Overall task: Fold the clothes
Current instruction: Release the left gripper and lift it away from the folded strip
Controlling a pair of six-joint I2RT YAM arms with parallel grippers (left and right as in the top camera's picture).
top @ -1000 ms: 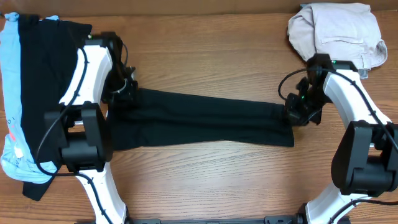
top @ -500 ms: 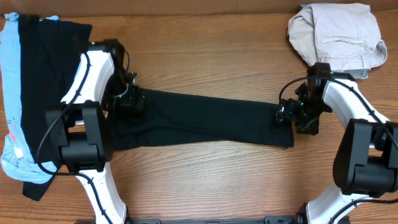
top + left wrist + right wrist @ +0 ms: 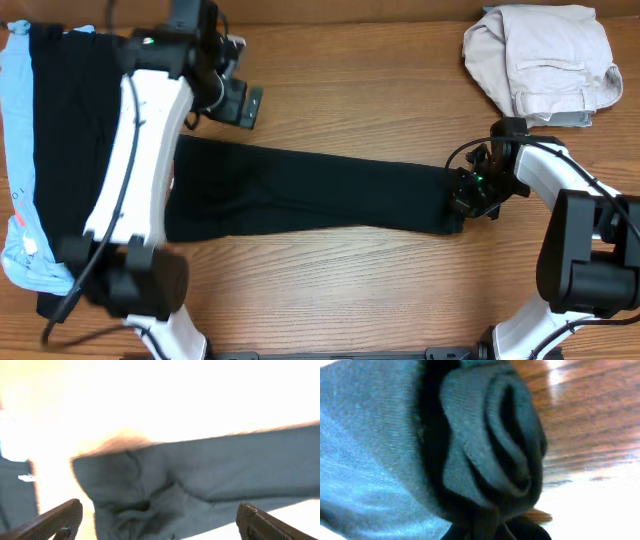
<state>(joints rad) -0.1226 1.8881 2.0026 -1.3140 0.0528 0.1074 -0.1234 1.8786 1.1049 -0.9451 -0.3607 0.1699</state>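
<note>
Long black garment [image 3: 310, 195] lying flat and stretched lengthwise across the middle of the wooden table [image 3: 350, 290], plain knit with no legible label. Its right end is gathered into a rolled bunch [image 3: 485, 435] and clamped in the closed right gripper [image 3: 468, 195]. The left gripper [image 3: 240, 100] hangs above the table beyond the garment's left end, its fingers [image 3: 55, 520] spread wide apart and holding nothing. A light blue garment [image 3: 15, 120] at far left bears small red marks, too small to read. A folded beige garment [image 3: 545, 55] occupies the far right corner.
</note>
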